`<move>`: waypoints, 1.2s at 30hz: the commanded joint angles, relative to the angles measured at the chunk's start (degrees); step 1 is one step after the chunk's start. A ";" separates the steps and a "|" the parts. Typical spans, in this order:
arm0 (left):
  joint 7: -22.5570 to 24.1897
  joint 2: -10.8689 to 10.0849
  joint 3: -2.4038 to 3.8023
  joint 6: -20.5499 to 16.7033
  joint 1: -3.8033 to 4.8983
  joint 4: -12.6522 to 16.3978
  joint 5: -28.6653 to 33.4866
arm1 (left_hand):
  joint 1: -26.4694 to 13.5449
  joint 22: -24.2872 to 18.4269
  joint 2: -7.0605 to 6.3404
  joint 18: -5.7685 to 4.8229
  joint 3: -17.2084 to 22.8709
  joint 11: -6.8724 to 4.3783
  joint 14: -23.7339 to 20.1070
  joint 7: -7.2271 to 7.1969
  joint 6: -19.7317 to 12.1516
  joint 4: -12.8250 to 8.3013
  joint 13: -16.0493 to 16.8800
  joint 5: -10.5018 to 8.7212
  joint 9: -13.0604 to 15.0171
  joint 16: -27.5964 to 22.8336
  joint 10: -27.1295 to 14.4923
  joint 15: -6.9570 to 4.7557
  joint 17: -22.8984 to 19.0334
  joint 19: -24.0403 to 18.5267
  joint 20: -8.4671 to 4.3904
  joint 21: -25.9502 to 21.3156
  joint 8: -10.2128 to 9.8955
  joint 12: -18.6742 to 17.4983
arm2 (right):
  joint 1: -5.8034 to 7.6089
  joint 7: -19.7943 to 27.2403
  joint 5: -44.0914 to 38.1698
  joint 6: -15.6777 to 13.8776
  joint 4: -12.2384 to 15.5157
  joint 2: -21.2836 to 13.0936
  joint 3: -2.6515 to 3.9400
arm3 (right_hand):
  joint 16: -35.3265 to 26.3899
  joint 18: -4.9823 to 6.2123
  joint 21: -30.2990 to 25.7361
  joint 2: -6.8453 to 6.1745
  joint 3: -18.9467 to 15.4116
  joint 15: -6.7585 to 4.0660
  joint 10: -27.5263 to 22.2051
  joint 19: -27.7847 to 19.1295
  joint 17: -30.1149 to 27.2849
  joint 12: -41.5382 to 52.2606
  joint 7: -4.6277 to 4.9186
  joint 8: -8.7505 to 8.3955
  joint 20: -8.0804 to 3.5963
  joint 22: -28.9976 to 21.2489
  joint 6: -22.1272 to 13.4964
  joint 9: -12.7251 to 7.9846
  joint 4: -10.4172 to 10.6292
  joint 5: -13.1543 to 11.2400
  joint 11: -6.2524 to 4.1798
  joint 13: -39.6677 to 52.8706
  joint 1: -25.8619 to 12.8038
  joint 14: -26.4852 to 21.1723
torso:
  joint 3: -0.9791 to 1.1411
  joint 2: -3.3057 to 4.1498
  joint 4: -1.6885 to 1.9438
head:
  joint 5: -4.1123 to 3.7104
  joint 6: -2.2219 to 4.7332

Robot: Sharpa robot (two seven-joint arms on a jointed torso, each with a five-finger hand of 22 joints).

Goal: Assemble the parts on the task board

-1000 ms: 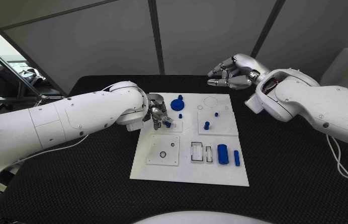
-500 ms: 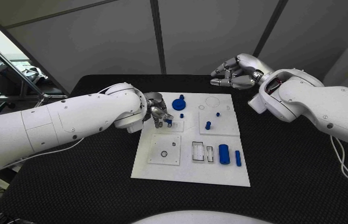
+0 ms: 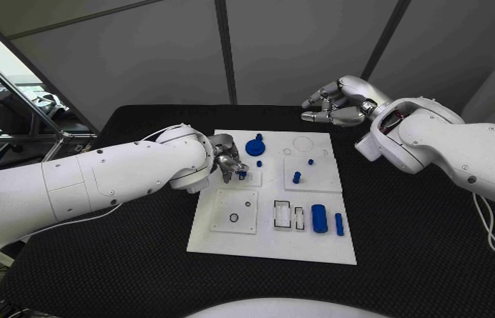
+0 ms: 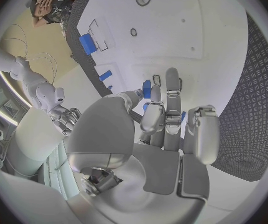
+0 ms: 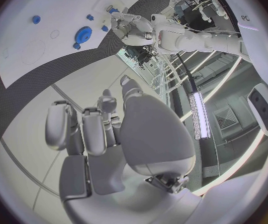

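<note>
Care matters here: the small blue part should stay upright over its seat near the left edge of the task board and go down gently. The left robot hand pinches that part. Beyond the board's far edge, the right robot hand hovers, fingers curled, holding nothing.

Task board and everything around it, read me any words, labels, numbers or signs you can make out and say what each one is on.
None can be read.
Task board: outlines of slots and circles, no lettering.
Blue parts: plain.
Left hand and right hand: no legible marks.
Right wrist view: a mark at the rim, too blurred to read.
</note>
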 commanded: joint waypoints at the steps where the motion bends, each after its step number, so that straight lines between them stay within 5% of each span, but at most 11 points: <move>1: -1.64 0.18 0.03 -2.48 -0.17 0.10 -3.43 | -0.70 8.00 0.16 -1.69 7.52 -0.12 0.45 -0.27 0.10 -7.03 0.06 -0.15 0.12 -0.18 0.36 -0.08 0.10 1.24 -0.13 0.38 0.19 0.22 | 0.14 0.67 -0.87 0.17 0.06 -0.03 0.04 | -0.37 0.38 -0.30 0.49 -0.21 -0.36 0.01 -0.17 1.28 -0.28 -0.11 0.16 -0.16 -0.06 0.26 -0.07 0.02 0.35 -0.14 -0.06 -0.02 2.75 | -0.02 0.03 -0.01 | 0.01 -0.11; 36: -4.04 1.29 0.04 1.89 -0.68 -0.01 -6.60 | -1.55 8.80 -0.11 -1.89 8.27 -0.19 0.47 -0.36 0.10 -7.70 0.58 -0.21 0.53 -0.19 0.76 -0.13 0.15 1.84 -0.18 0.88 0.40 0.79 | 0.14 0.78 -1.33 0.34 0.01 0.14 0.03 | -0.35 0.38 -0.30 0.49 -0.28 -0.37 0.06 -0.14 1.33 -0.25 -0.12 0.18 -0.17 -0.04 0.29 -0.08 0.06 0.49 -0.14 -0.07 -0.11 2.77 | -0.01 0.05 -0.03 | -0.03 -0.30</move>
